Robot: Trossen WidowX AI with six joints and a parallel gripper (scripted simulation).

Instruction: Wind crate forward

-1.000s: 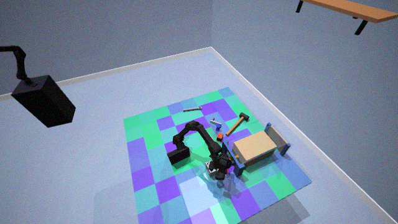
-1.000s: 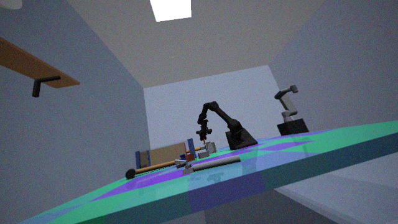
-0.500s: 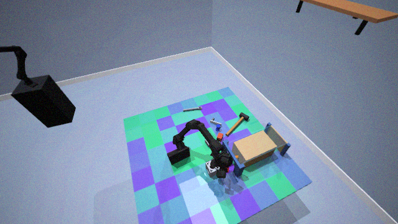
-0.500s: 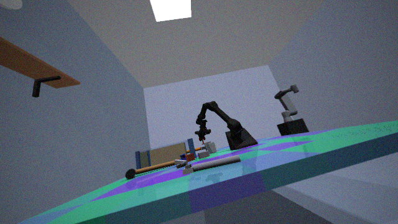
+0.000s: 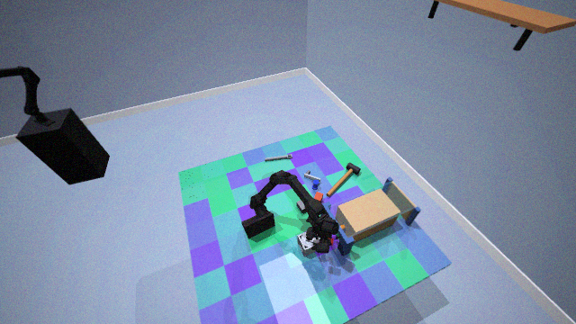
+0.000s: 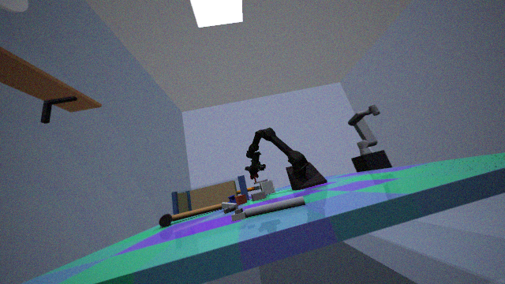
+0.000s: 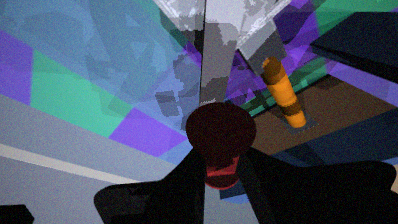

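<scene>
My gripper [image 5: 332,241] [image 6: 254,177] [image 7: 215,142] is shut on the red knob of the winch handle. The handle's grey arm [image 7: 218,65] runs from the knob toward the winch [image 5: 308,241] [image 6: 267,186]; its key end is not clear. The tan crate [image 5: 369,210] [image 6: 213,194] appears to sit flat between the blue posts of the rack. An orange strap [image 7: 282,95] [image 5: 342,227] reaches from the winch side toward the crate front. The blue steel frame [image 5: 346,246] [image 6: 241,188] stands at the mouth; whether the crate front touches it cannot be told.
A black-headed hammer [image 5: 340,182] [image 6: 197,211], a long grey wrench [image 5: 279,158] [image 6: 276,207], a small grey tool [image 5: 311,176] and a blue piece [image 5: 316,184] lie beyond the arm. A red block [image 5: 319,196] [image 6: 241,199] and a grey block [image 6: 258,196] are near the frame.
</scene>
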